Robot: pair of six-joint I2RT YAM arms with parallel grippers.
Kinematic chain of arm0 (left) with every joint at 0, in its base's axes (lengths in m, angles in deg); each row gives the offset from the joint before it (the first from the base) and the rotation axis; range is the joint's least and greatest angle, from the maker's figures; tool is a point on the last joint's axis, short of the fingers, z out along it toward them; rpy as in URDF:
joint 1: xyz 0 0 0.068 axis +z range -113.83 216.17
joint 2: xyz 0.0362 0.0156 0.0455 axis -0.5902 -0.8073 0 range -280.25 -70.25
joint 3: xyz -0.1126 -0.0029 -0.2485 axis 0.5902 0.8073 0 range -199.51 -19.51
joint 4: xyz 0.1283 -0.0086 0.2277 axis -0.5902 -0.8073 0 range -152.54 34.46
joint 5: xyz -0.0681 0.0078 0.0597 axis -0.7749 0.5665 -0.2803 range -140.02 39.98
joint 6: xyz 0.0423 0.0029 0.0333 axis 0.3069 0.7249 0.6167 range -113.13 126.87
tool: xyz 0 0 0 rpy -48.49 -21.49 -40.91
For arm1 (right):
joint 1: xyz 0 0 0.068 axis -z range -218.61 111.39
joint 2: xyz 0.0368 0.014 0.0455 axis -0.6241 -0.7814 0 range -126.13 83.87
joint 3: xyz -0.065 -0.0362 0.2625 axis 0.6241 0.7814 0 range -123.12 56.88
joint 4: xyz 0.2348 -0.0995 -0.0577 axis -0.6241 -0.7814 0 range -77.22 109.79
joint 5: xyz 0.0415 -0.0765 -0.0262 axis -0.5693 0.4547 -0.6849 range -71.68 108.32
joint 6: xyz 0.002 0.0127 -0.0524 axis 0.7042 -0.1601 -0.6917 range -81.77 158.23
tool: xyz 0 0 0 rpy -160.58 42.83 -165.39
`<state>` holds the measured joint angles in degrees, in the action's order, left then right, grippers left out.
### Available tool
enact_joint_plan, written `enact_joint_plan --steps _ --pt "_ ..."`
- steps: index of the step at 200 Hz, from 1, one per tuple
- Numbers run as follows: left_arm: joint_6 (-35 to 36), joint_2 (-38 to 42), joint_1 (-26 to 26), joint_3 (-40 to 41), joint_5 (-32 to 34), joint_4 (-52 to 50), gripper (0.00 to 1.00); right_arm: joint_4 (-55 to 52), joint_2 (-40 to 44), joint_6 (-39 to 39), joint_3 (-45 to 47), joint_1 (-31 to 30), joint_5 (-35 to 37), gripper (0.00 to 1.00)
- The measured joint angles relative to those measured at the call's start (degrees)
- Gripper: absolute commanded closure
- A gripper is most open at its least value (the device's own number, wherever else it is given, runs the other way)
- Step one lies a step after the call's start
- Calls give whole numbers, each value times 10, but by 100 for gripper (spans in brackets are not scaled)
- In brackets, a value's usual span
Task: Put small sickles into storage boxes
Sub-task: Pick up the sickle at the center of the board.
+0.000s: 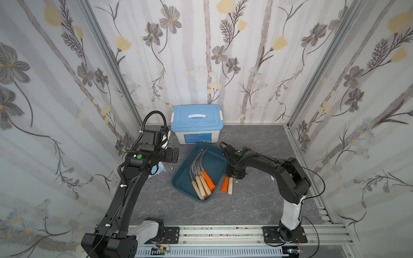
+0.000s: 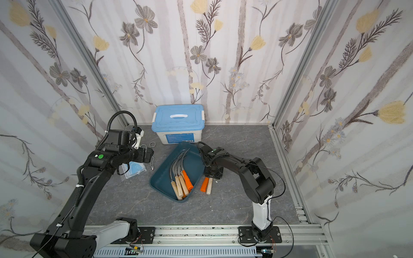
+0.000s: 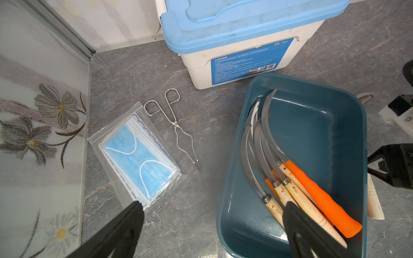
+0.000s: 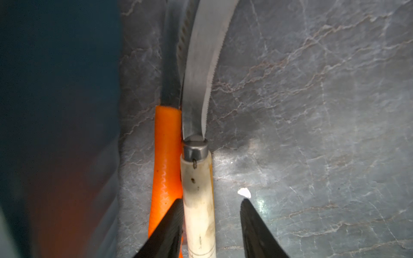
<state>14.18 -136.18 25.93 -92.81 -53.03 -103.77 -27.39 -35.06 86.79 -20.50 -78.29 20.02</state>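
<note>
The dark teal storage box [image 1: 214, 163] [image 2: 163, 181] [image 3: 324, 125] lies mid-table and holds several small sickles [image 1: 201, 176] [image 2: 181, 178] [image 3: 290, 178], blades toward the back. Two more sickles lie on the table along its right wall, one orange-handled [image 1: 225, 184] [image 4: 166, 167] and one wooden-handled [image 1: 230, 186] [image 4: 197, 201]. My right gripper [image 1: 234, 176] [image 4: 211, 201] is down over them and open. Its fingers straddle the wooden handle, one over the orange handle, the other clear of the wood. My left gripper [image 1: 173, 155] [image 3: 213, 203] hangs wide open and empty left of the box.
A white box with a light-blue lid [image 1: 196, 122] stands behind the tray at the back wall. Wire tongs [image 3: 176, 125] and a bag of blue face masks [image 3: 138, 156] lie at the left. A small white scrap [image 4: 244, 192] lies by my right fingertip.
</note>
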Motion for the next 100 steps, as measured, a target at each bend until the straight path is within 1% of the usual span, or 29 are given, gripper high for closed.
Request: enact_joint_plan --steps 100 --pt "2 4 0 -1 8 0 0 7 -10 -5 1 1 1 57"
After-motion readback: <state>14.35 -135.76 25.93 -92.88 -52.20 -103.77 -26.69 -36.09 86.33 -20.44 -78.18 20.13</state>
